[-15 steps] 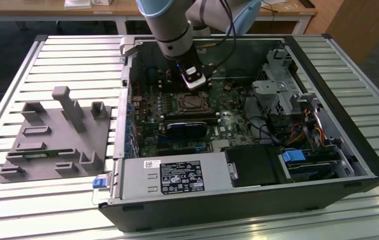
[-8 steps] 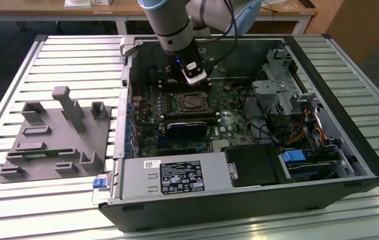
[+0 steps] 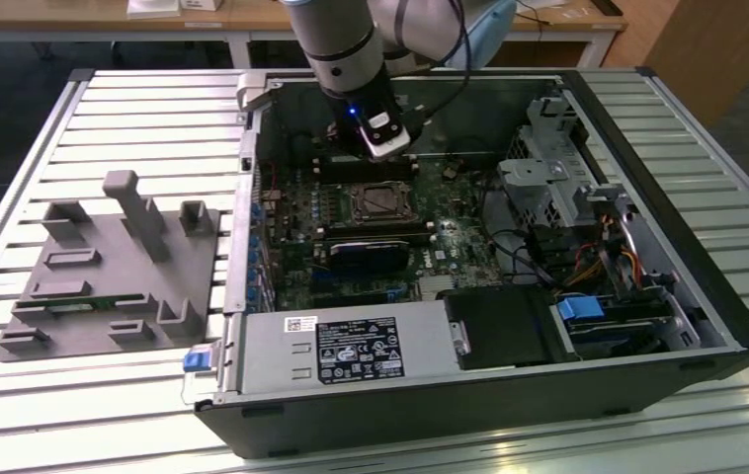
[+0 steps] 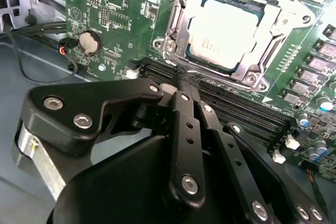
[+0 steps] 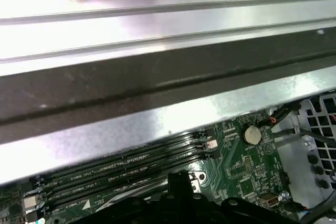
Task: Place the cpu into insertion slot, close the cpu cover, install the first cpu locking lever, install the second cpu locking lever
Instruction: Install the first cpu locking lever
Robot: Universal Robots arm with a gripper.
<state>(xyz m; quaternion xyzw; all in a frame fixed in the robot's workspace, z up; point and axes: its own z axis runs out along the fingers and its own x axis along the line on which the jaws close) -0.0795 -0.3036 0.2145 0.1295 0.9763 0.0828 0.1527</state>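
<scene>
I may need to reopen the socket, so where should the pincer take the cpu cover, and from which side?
The cpu cover lies flat over the cpu, a thin silvery frame with no raised body. Probably best: pinch its edge strip on the side facing the memory slots, coming down from above and slightly from that side, since only the thin rim offers a hold.

The bench [image 3: 124, 109] is a slatted, light metal top w/ long parallel grooves running across it. An open black PC case [image 3: 480, 410] lies on its side directly on the slats, taking up the middle & the exterior view's right, open face up. Just beside it, on the exterior view's left, sits a flat grey fixture [image 3: 111, 276] w/ several upright posts & low slots, apart from the case.
</scene>
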